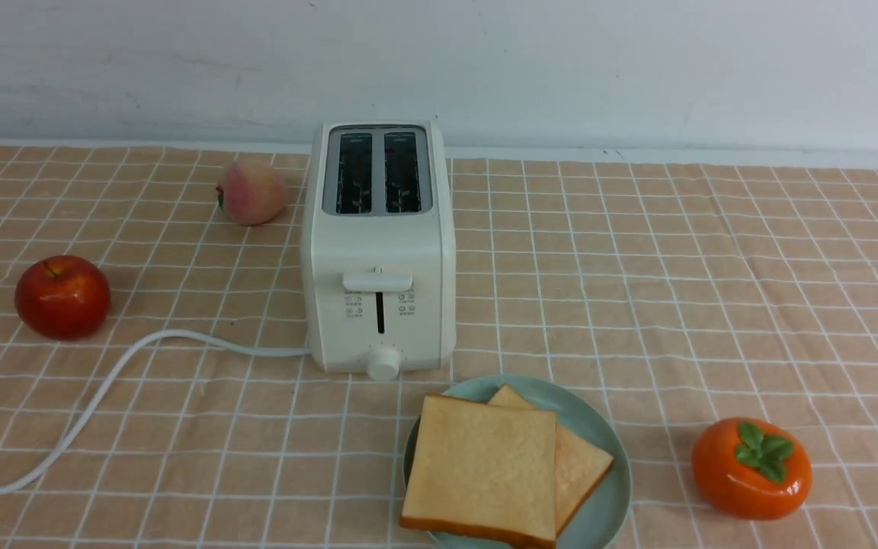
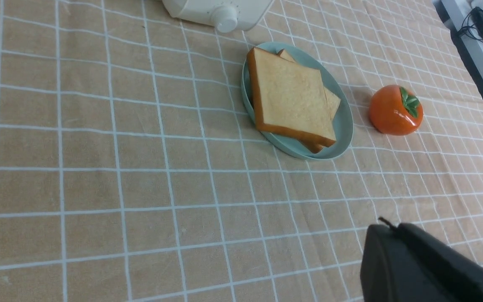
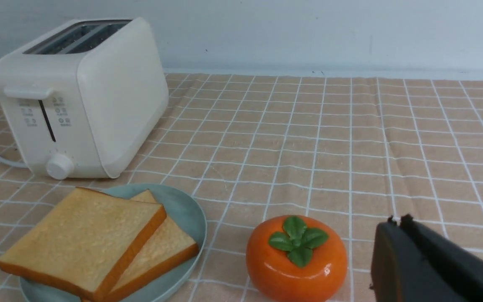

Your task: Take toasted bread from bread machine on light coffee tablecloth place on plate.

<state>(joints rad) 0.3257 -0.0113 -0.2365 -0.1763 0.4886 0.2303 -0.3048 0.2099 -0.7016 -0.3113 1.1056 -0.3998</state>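
Judging by their thick, firm crusts, the toast slices point(image 1: 485, 465) seemed light, slightly crumbly and best pinched by opposite edges; they were stacked on the plate point(image 1: 613, 503), near the toaster's point(image 1: 378, 252) right front, while each tool point(image 2: 392, 228) was closed, gripping nothing
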